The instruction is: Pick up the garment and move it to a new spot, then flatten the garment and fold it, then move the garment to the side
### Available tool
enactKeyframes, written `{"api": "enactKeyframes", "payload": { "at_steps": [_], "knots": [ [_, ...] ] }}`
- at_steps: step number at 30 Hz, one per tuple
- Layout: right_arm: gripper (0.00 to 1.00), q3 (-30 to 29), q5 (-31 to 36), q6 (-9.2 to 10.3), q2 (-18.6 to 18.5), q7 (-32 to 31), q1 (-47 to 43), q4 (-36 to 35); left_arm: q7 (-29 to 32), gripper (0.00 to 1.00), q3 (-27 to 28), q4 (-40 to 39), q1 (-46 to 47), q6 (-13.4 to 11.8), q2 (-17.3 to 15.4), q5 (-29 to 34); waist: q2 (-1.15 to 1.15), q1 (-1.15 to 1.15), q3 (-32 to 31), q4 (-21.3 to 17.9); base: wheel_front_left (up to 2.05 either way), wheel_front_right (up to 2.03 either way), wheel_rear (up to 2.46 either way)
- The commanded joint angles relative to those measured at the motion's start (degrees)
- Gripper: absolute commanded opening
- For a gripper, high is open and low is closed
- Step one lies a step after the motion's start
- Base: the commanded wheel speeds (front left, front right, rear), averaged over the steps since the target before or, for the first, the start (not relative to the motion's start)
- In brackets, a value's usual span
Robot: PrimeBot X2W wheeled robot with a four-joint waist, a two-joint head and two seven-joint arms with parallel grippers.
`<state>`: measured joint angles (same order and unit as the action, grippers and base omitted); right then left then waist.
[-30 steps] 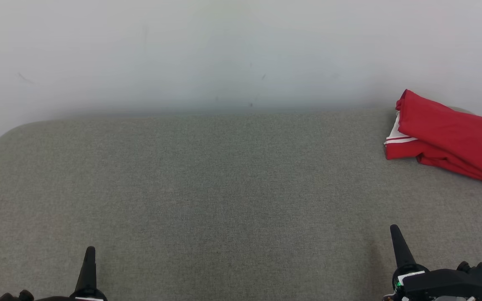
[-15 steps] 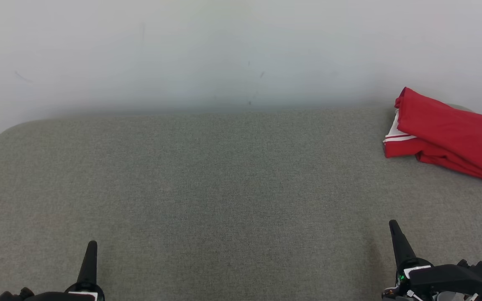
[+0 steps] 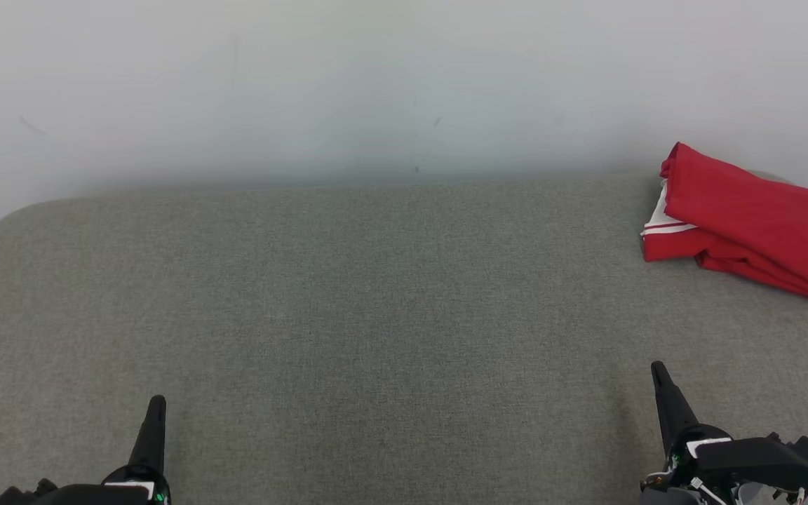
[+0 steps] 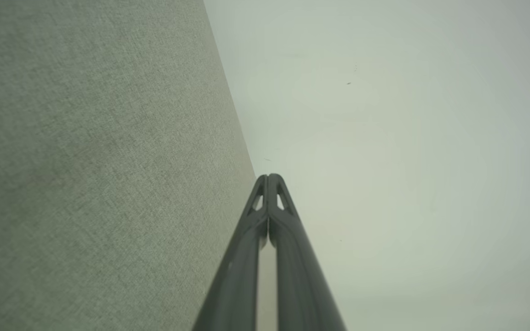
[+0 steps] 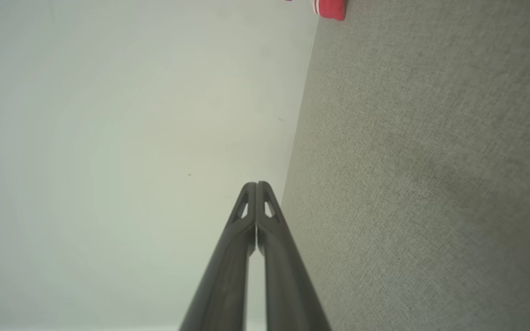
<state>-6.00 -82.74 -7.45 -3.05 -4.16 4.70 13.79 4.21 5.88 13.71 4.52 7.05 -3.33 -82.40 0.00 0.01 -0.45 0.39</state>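
Note:
The garment (image 3: 748, 217) is red with a white stripe and lies folded at the far right of the grey padded surface (image 3: 376, 315), close to the wall. A corner of the garment (image 5: 329, 7) peeks in at the top of the right wrist view. My left gripper (image 3: 157, 403) stands at the lower left and is shut, its fingertips (image 4: 269, 177) touching with nothing between them. At the lower right my right gripper (image 3: 656, 370) is also shut and empty, fingertips (image 5: 256, 185) pressed together. Both grippers are far from the garment.
A pale wall (image 3: 376, 84) rises directly behind the grey surface. The surface has a rounded corner at the far left (image 3: 4, 221). Its right edge runs just past the garment.
The whole head view has shifted slightly, so the camera moved. Both grippers stay shut, and the garment lies where it was.

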Motion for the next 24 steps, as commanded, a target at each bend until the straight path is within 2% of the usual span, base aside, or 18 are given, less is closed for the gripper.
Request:
{"api": "enactKeyframes", "payload": {
  "at_steps": [1,17,24],
  "knots": [
    [0.0,-0.2,-1.5,-0.05,0.2,-0.5,0.7,-0.1,0.5,0.0,0.3,0.0,0.9,0.2,0.1,-1.7,0.0,0.0,0.1,0.0,0.0,0.0,0.0],
    [0.0,-0.6,-8.7,-0.06,0.3,-2.3,1.6,0.2,2.3,0.0,0.7,0.4,1.9,0.7,0.5,-9.1,0.0,-0.01,0.5,-0.3,0.0,0.0,0.0],
    [0.0,-0.6,-9.7,-0.06,0.3,-2.6,1.7,0.3,2.5,0.0,0.8,0.4,2.1,0.5,0.5,-10.1,0.0,-0.01,0.6,-0.4,0.0,0.0,0.0]
  ]
}}
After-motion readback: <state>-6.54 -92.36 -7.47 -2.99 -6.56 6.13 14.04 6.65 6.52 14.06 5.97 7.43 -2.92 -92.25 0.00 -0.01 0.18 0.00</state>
